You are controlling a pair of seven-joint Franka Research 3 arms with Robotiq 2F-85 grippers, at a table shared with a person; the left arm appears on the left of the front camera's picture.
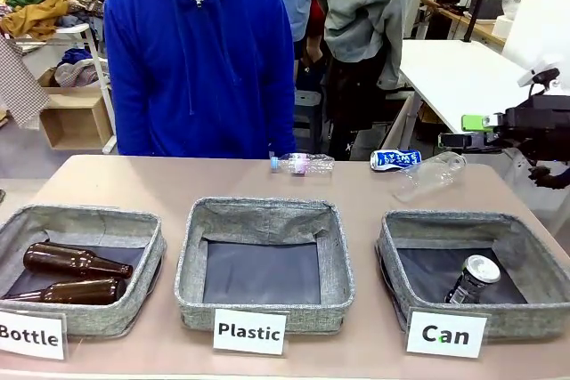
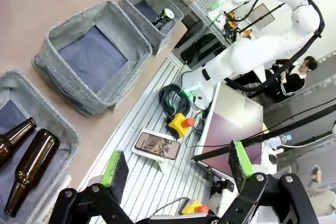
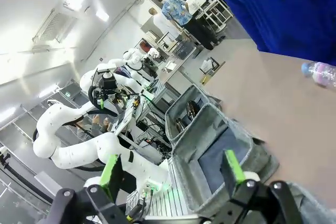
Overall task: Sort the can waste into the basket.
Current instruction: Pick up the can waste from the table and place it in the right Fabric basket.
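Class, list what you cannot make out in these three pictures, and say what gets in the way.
- Front view: the lower part of the black can, hidden behind the front wall of the Can basket.
- Front view: the lettering on the blue can, too small to read.
- Left wrist view: the body of one brown bottle, cut off by the left edge.

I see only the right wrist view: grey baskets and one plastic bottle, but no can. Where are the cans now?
Observer: The black can lies inside the Can basket, silver top up.
Operator: And the second can?
Observer: The blue can lies on its side on the table, near the far edge, beside a clear bottle.
Operator: Where is my gripper compared to it?
Observer: In the front view the right gripper hovers above the table, to the right of the blue can and slightly higher, not touching it.
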